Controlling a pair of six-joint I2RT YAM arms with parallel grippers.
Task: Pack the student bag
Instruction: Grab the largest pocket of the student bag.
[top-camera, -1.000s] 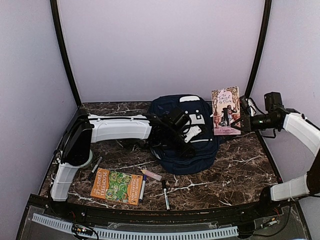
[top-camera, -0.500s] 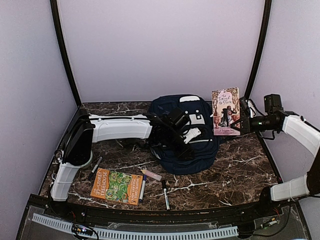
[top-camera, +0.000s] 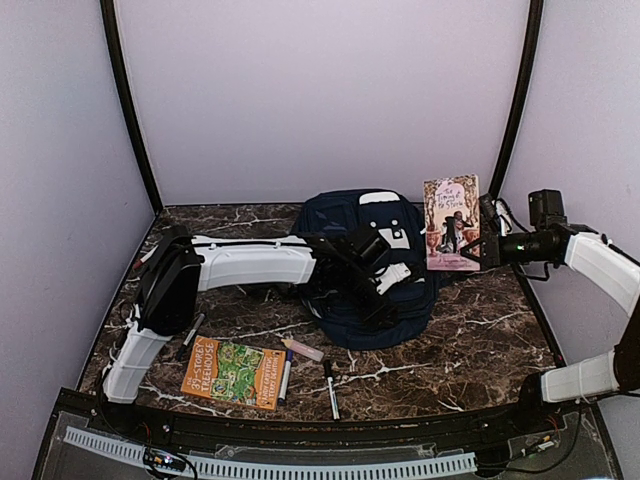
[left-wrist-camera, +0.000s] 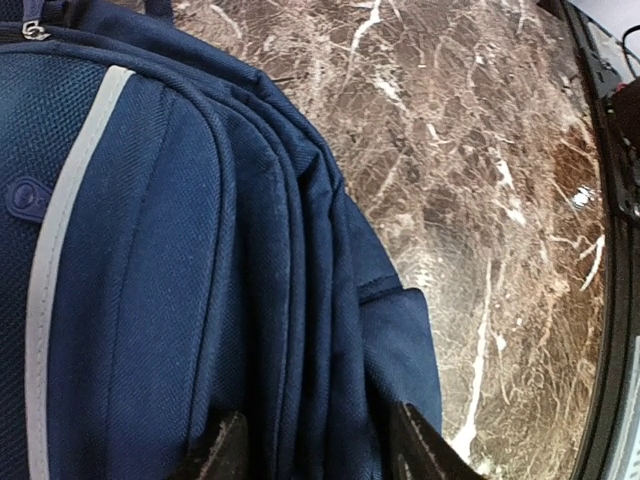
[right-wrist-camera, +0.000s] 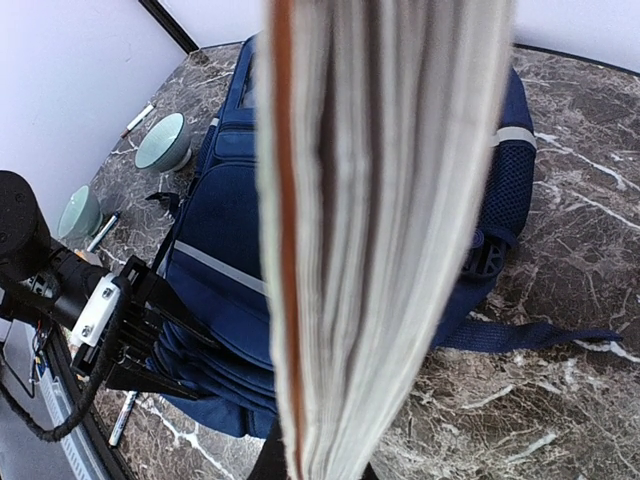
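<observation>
Navy fabric fills most of my left wrist view: the student bag (top-camera: 400, 318) lies flat toward the back middle of the marbled tabletop (top-camera: 480, 340), front pockets and pale stripes facing up. My left end effector (left-wrist-camera: 320, 452) sits low over the bag's front near its right edge, and its dark fingers (left-wrist-camera: 225, 450) stand parted with the piped seams of the bag running between them; I cannot tell whether they press into the cloth. My right end effector (top-camera: 472, 250) is clamped on a pink-covered book (top-camera: 451, 222), held upright just to the right of the bag's top, with the page edges facing the right wrist camera. Toward the near edge lie an orange booklet (top-camera: 234, 372), a blue pen (top-camera: 286, 378) touching its right side, a pink highlighter (top-camera: 303, 349) and a black marker (top-camera: 331, 388). From the right wrist I also see two pale green bowls (right-wrist-camera: 163, 142) on the far side of the bag
</observation>
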